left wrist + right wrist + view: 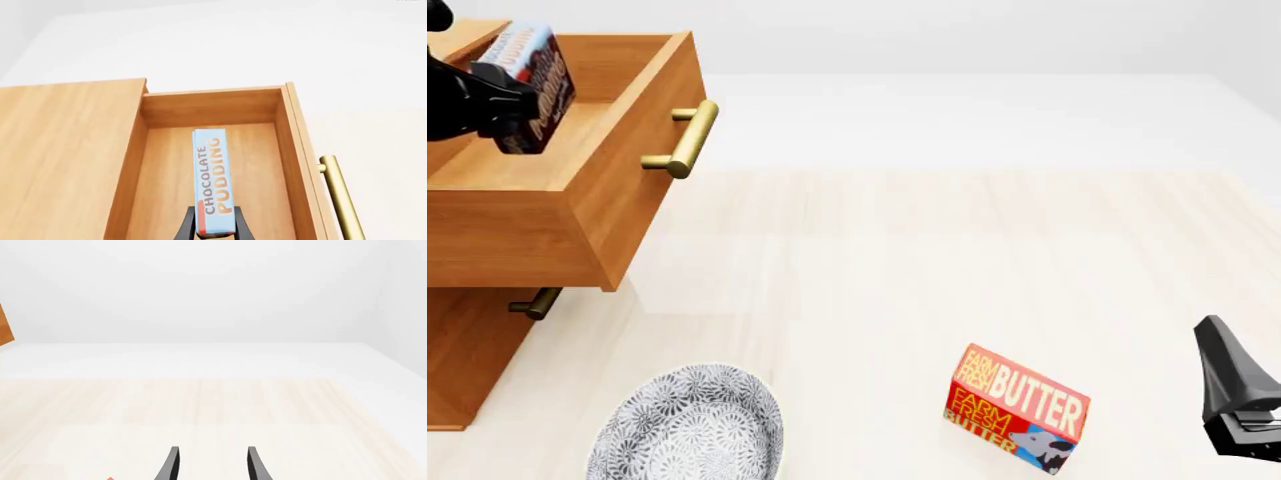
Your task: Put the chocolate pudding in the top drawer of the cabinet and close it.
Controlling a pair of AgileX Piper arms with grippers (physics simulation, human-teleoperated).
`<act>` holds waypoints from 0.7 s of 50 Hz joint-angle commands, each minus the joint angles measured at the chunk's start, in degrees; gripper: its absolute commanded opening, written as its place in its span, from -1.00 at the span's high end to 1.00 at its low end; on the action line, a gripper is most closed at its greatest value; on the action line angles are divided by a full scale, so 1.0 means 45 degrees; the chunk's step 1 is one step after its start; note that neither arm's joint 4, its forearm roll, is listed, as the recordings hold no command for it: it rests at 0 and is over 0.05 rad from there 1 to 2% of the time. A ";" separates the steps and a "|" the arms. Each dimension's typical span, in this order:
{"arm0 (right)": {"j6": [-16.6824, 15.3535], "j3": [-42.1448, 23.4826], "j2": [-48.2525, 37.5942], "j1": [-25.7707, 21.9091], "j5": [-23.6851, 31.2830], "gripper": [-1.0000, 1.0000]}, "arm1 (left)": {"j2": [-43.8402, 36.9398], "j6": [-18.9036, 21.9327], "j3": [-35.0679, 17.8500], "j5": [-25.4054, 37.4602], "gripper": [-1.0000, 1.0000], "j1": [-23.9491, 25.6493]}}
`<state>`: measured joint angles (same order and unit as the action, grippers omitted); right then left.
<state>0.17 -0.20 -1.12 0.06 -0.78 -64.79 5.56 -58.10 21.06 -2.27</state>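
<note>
The left gripper (215,231) pinches the chocolate pudding (213,180) on edge above the open top drawer (627,215) of the cabinet (467,350), the right gripper (211,467) hangs parted and empty, and released tilted, the box may topple against a drawer wall.

Simulated tabletop (961,260), blank white surroundings.

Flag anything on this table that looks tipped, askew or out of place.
The butter box sits skewed on the table, turned at an angle but lying flat. The top drawer hangs open, but the left gripper holds the chocolate pudding over it, so that fits the task.
</note>
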 commanded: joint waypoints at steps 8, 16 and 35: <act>0.0000 0.0000 0.0000 0.0000 0.0000 -1.00 | -0.0068 -0.0104 0.0202 -0.0244 1.00 0.0065; 0.0000 0.0000 0.0000 0.0000 0.0000 -1.00 | 0.0070 -0.0165 0.0557 -0.0447 1.00 0.0007; 0.0000 0.0000 0.0000 0.0000 0.0000 -1.00 | -0.0012 -0.0224 0.0700 -0.0582 1.00 0.0014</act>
<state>0.17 -0.20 -1.12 0.06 -0.78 -64.86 4.05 -55.33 18.88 -2.18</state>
